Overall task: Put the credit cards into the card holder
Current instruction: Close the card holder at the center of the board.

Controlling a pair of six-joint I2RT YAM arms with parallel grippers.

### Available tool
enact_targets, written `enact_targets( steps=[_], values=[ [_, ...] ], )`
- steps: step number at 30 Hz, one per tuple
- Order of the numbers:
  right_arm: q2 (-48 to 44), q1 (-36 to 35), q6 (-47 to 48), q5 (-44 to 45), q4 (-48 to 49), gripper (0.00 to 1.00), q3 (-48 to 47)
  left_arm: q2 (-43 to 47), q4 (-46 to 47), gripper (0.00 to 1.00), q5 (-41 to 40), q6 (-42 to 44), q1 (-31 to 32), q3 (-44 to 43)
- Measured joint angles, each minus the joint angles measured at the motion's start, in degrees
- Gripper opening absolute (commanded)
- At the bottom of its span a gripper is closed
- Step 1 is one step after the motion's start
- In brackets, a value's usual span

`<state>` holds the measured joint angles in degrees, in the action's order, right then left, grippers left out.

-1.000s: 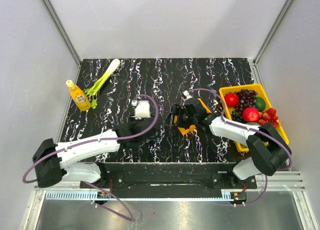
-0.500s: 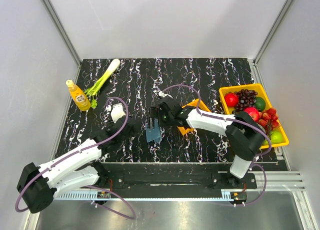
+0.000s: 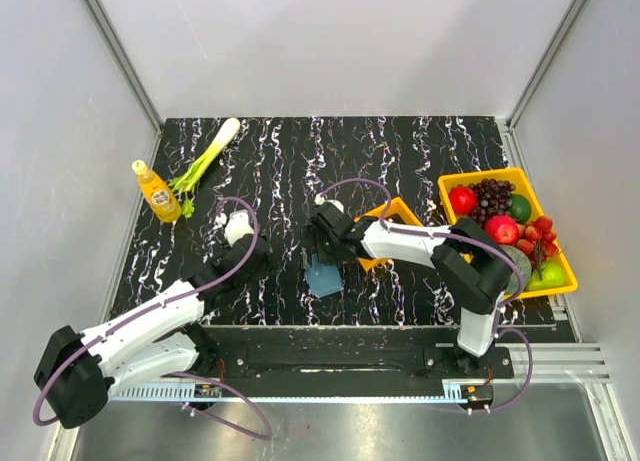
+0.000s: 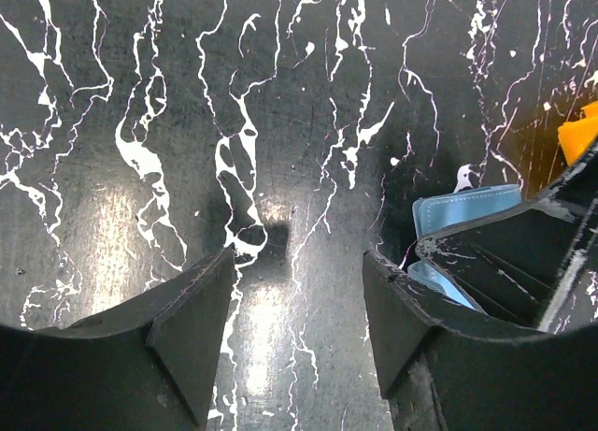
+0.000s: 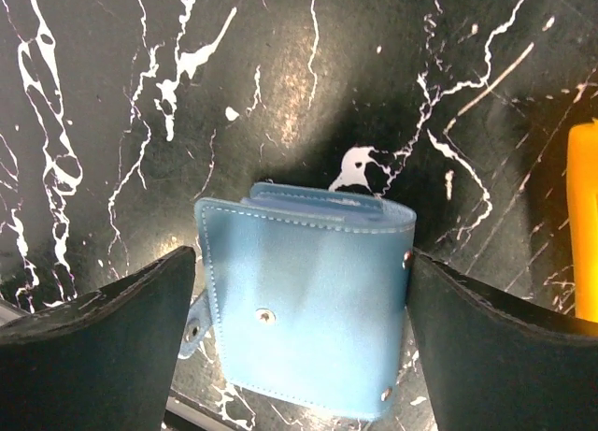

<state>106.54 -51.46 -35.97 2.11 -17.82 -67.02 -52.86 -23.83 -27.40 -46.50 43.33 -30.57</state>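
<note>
Black marble-patterned table (image 3: 400, 151) with white veins is filling the scene, and pale walls are standing around it on three sides. Two arms are reaching over it. The right pincer (image 5: 301, 253) is hanging low with its two fingers spread wide, released. One blue card holder (image 5: 304, 309) is lying flat on the table exactly between them, folded, with its stitched face up and a lighter blue flap showing at its far edge. Each finger is standing just beside one edge of the holder, and I cannot tell if the pads are touching it. Just to the right of this pincer one small orange tray (image 3: 398, 213) is lying, partly covered by the arm. Well apart, further to the right, one yellow bin (image 3: 480, 174) is holding two round red fruits, one bunch of dark grapes and some smaller red and green fruit. The left pincer (image 4: 297, 258) is hovering to the left of the right one, also released, with its two fingers parted over bare table and nothing between them. The card holder is lying near it, off its right finger. Far to the left of the left pincer and beyond it, one yellow bottle (image 3: 157, 191) and one leek (image 3: 208, 153) are resting.
</note>
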Motion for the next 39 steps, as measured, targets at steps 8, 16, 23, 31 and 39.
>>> enact_targets(
  steps=[8,16,23,31,39],
  values=[
    [-4.76,0.07,-0.28,-0.46,3.10,0.93,4.90,-1.18,1.88,0.61,1.97,0.76,-0.11,0.37],
    [-12.22,2.62,2.14,-0.24,4.50,0.71,5.64,-2.93,4.74,0.68,4.33,1.29,-0.17,0.74],
    [-13.70,3.76,2.97,-3.56,6.27,0.26,10.19,-5.46,5.55,0.94,5.88,1.88,-0.17,0.70],
    [-13.81,4.22,2.67,-7.10,8.24,0.06,15.10,-7.85,5.09,0.92,7.34,1.95,-0.17,-1.77],
    [-15.78,6.95,2.75,-9.33,10.19,0.01,17.57,-12.26,2.40,0.87,7.41,1.88,3.02,-6.71]
  ],
)
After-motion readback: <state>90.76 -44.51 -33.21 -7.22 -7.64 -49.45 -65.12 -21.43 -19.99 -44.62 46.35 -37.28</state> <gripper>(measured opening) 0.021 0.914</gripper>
